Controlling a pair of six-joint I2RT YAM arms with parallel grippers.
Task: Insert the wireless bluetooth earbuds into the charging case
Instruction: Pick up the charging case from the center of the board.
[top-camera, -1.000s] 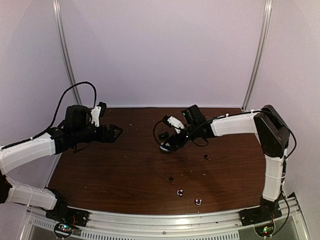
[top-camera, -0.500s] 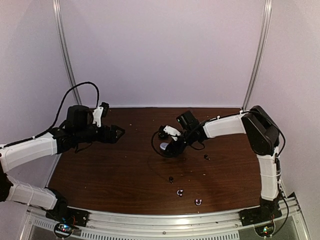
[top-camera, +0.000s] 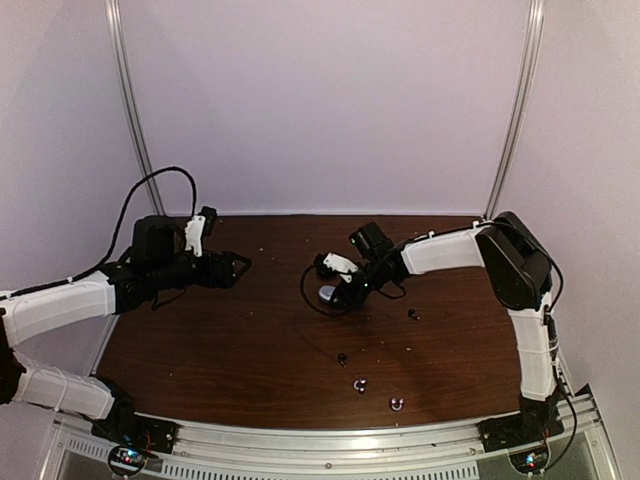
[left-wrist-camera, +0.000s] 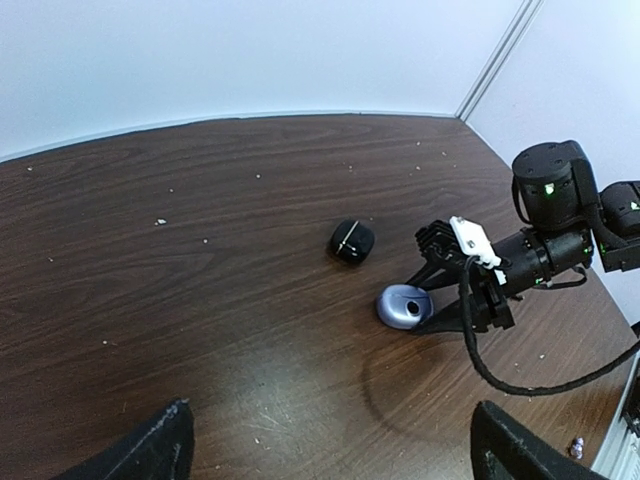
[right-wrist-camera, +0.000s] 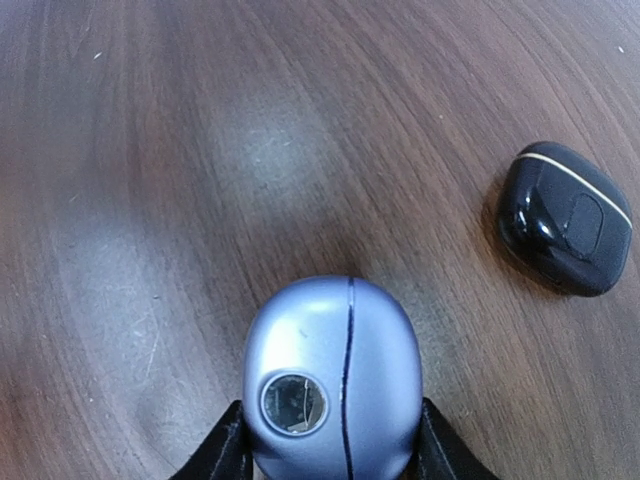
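Dark wooden bench (top-camera: 200, 340), white walls (top-camera: 320, 100). Since a second ago my right hand (right-wrist-camera: 335, 455) has slid left and narrowed onto the lavender case (right-wrist-camera: 335, 370), touching both its sides. Left hand (top-camera: 232, 268) hangs wide. Black case (right-wrist-camera: 565, 220) lies near; earbuds (top-camera: 359, 384) lie loose toward the bench's front.

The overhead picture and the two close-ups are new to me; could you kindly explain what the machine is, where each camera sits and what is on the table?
The machine is two robot arms bolted at the table's near edge. The overhead view comes from a fixed camera above and behind them; the other two views come from a camera on each wrist. On the brown table lie a lavender case and a black case, both closed. Nearer the arms are two black earbuds and two shiny lavender earbuds. The right gripper has its fingers against both sides of the lavender case, which rests on the table. The left gripper hangs open and empty.
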